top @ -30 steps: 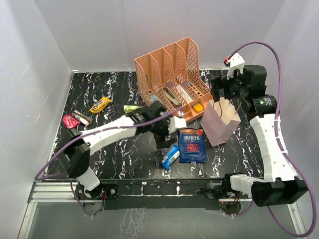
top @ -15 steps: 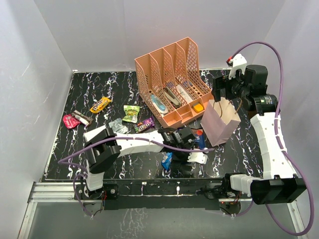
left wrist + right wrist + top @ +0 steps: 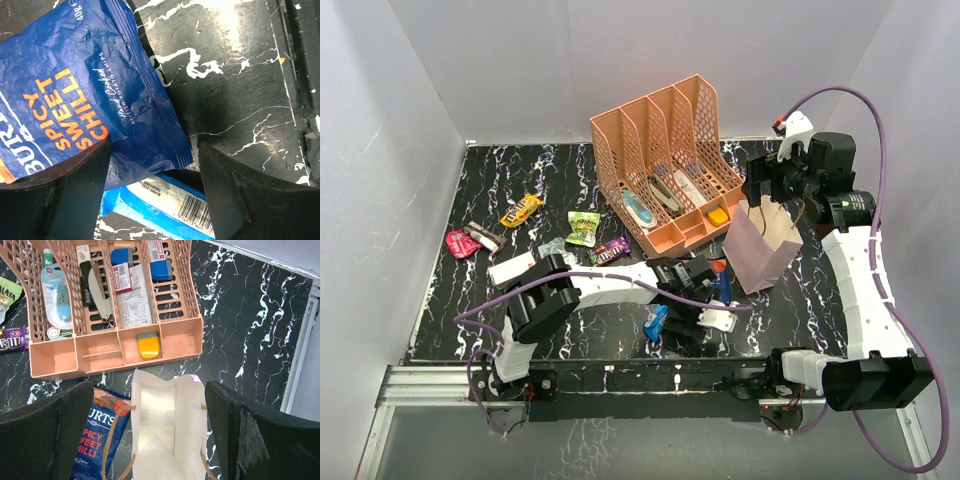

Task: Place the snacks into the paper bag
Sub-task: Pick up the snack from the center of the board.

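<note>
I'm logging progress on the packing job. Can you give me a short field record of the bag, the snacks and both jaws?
paper bag: standing, mouth open, inside looks empty
crisp bag: flat on table beside paper bag, overlapping blue-white bar
left jaws: open, straddling crisp bag's corner
right jaws: open, above paper bag
loose snacks: yellow packet, green packet, purple packet, red packet, left half of table

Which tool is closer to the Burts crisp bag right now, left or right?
Left. The left tool is right over the Burts crisp bag, fingers straddling its corner. The right tool hovers above the paper bag, with the crisp bag off to one side.
</note>
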Action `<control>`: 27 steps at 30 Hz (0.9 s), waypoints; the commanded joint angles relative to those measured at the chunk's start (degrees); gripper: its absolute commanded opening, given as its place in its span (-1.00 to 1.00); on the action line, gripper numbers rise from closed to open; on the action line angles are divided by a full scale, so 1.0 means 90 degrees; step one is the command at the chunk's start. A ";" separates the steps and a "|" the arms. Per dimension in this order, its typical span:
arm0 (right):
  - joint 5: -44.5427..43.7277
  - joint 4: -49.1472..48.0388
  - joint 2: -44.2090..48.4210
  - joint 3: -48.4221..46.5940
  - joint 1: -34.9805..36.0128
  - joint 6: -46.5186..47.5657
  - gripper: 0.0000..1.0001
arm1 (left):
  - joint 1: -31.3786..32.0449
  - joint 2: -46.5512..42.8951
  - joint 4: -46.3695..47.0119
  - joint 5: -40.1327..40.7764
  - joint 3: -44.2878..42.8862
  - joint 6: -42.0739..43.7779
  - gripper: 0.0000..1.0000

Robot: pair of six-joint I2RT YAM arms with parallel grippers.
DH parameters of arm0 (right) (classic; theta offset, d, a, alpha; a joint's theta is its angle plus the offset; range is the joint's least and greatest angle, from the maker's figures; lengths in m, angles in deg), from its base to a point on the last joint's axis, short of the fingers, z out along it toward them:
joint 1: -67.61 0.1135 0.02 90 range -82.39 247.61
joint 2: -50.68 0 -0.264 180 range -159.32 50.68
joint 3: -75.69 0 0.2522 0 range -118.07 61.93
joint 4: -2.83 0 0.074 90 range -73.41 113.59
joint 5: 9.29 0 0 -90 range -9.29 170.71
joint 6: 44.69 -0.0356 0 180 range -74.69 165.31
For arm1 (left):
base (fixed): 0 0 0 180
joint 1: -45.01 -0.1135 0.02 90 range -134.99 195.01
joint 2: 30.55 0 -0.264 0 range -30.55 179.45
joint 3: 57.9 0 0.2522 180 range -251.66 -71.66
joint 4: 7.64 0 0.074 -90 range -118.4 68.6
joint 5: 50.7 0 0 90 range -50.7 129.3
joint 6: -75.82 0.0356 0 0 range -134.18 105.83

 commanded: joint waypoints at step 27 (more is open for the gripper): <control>0.0978 -0.0080 0.0062 -0.0435 -0.0023 0.0646 0.97 | -0.0620 -0.0712 -0.1248 -0.0111 -0.0989 0.0038 -1.00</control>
